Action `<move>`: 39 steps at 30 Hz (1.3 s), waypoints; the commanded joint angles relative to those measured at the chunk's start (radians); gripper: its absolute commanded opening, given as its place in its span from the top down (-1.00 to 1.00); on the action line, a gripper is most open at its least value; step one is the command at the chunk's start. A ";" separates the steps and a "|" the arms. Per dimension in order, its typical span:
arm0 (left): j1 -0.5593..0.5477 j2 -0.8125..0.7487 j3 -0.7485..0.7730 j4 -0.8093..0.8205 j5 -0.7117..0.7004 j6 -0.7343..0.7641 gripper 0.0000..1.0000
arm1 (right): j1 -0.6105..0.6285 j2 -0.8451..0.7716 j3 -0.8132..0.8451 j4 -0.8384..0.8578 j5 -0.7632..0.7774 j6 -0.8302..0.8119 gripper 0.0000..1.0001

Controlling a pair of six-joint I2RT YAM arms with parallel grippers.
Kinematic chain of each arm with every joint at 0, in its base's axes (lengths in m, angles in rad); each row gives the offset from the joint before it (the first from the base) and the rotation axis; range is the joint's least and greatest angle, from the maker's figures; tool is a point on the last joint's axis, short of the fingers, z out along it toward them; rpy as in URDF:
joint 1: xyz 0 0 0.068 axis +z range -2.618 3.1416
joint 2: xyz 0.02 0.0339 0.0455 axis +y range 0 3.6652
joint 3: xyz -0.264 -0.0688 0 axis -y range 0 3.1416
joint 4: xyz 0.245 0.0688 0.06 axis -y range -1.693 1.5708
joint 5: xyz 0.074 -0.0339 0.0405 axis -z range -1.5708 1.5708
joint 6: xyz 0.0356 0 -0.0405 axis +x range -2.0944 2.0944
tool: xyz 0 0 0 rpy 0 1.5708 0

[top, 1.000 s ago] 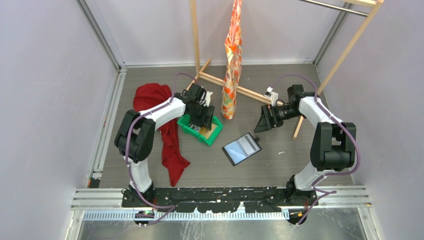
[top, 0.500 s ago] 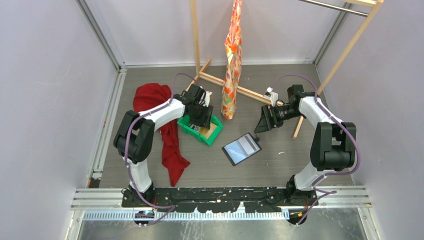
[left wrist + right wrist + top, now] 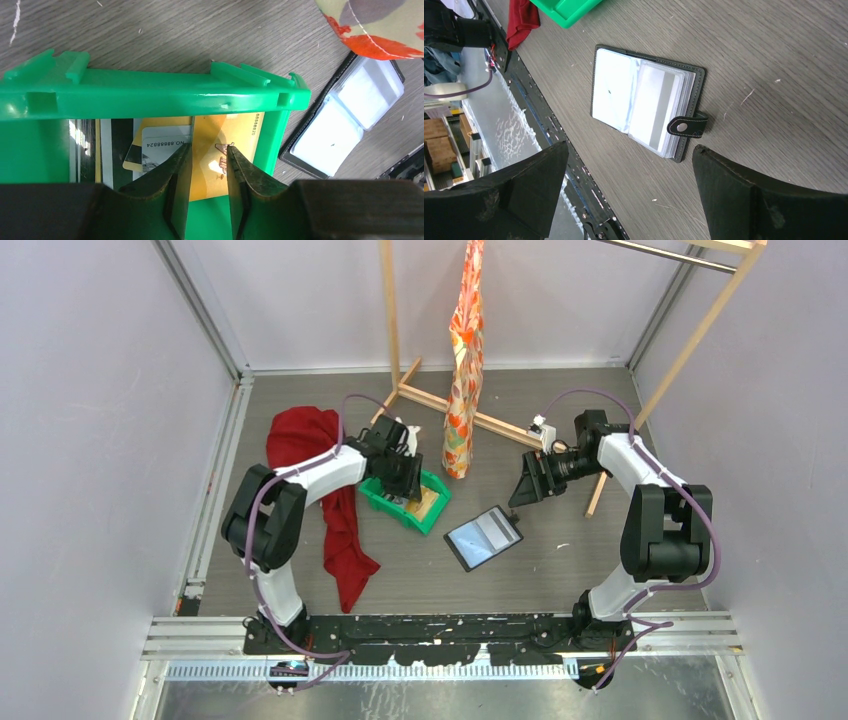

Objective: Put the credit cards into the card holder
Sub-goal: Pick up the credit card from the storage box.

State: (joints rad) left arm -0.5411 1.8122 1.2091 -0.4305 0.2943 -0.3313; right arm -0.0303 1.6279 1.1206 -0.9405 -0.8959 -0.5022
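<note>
Several cards (image 3: 162, 145) lie heaped in the green tray (image 3: 150, 95), so the left claw (image 3: 207, 150) dips in, jaws narrowed astride the yellow card (image 3: 215, 132); whether it is pinched I cannot tell. The card holder (image 3: 483, 537) lies open at the tray's four o'clock, ready for loading; the right claw (image 3: 522, 490) hovers spread wide at its one o'clock.

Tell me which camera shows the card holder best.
Right wrist view: the card holder lies open and whole, clear sleeves and snap tab plain. The top view shows it small; the left wrist view catches only part at its right edge.
</note>
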 commanded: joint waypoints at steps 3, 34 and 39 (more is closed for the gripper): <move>-0.007 -0.069 -0.033 0.041 0.049 -0.058 0.37 | 0.000 0.000 0.039 -0.011 -0.020 -0.022 -0.96; -0.007 -0.088 -0.241 0.596 0.296 -0.459 0.56 | 0.000 0.001 0.039 -0.018 -0.017 -0.027 -0.96; -0.007 -0.110 -0.226 0.484 0.213 -0.413 0.34 | 0.000 0.003 0.038 -0.018 -0.017 -0.027 -0.96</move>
State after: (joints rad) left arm -0.5434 1.7344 0.9710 0.0715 0.5499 -0.7559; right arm -0.0303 1.6283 1.1244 -0.9485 -0.8959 -0.5175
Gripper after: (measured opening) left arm 0.252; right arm 0.979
